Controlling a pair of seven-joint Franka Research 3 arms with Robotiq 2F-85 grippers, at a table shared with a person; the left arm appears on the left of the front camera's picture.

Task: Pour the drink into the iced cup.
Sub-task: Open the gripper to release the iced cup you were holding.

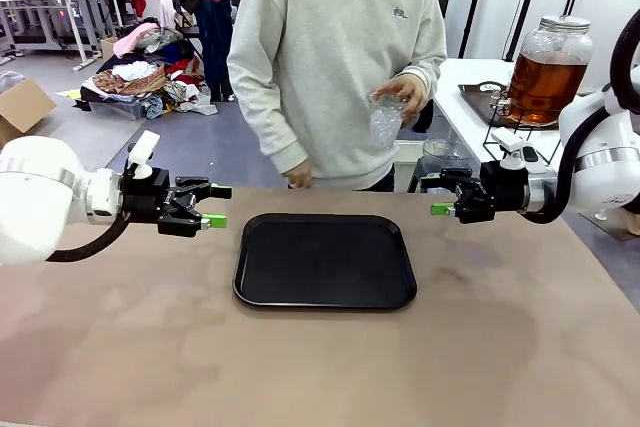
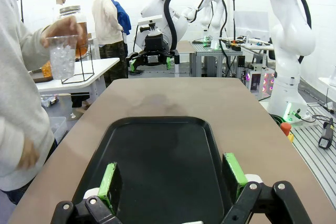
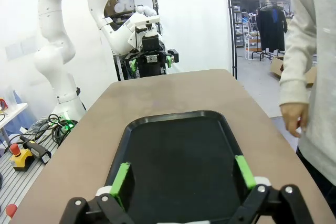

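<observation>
Nearest the camera, a black tray (image 1: 325,260) lay empty on the brown desk (image 1: 320,367), midway between the two tools. An iced clear cup (image 1: 385,119) was held up at chest height in one hand (image 1: 405,92) of the person in the grey sweatshirt (image 1: 330,57) at the far edge, well above the desk. The drink (image 1: 545,82), amber in a large glass jar with a silvery lid, was seen on a white side table to the robot's right, apart from the cup. The left tool (image 1: 212,206) and the right tool (image 1: 436,195) were poised at either side of the tray, jaws spread wide, nothing gripped.
</observation>
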